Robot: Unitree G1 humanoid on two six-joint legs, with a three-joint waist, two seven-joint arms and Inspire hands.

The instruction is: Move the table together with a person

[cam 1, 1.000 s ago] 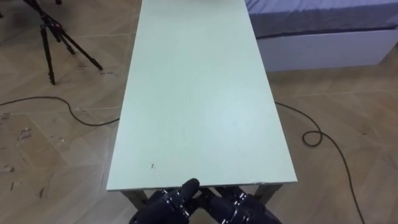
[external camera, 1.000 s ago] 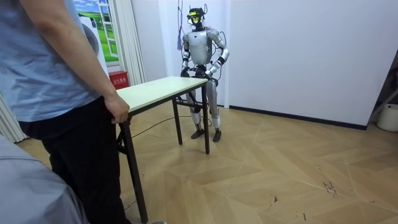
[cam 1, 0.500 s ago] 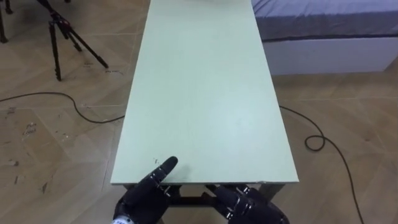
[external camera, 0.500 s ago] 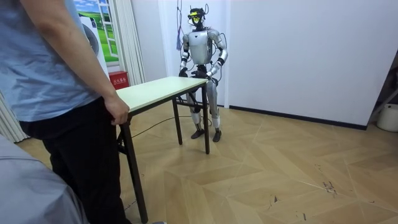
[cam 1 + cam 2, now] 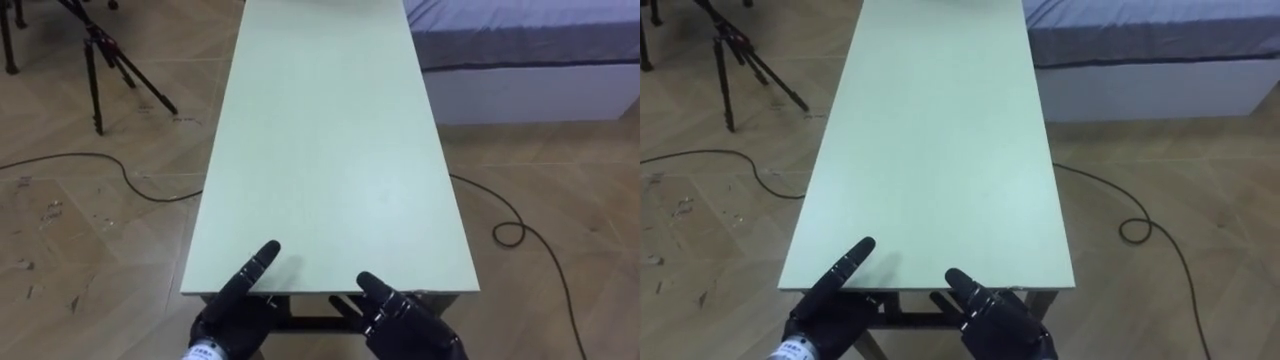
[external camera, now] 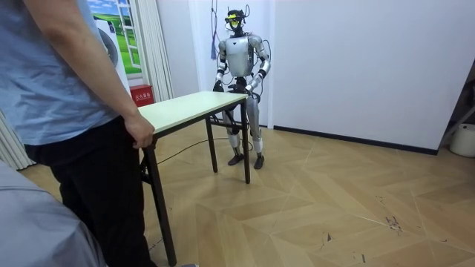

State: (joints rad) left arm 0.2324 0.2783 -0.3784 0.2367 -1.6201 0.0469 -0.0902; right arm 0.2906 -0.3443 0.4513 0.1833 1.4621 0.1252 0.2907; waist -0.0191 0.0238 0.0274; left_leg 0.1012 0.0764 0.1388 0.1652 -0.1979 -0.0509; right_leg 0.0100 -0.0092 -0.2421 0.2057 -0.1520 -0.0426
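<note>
Pale green table [image 5: 330, 150] is stretching away from the robot; left hand [image 5: 232, 310] and right hand [image 5: 400, 318] are hovering open-fingered over its near edge, probably needing evenly spaced, level grips.

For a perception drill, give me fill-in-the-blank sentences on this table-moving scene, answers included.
At the table's near end, the left robot hand and the right robot hand are both ____ (open or shut).
In the room view, a ____ grips the table's other end.
On the floor at the table's left stands a black ____.
Missing: open; person; tripod.
</note>
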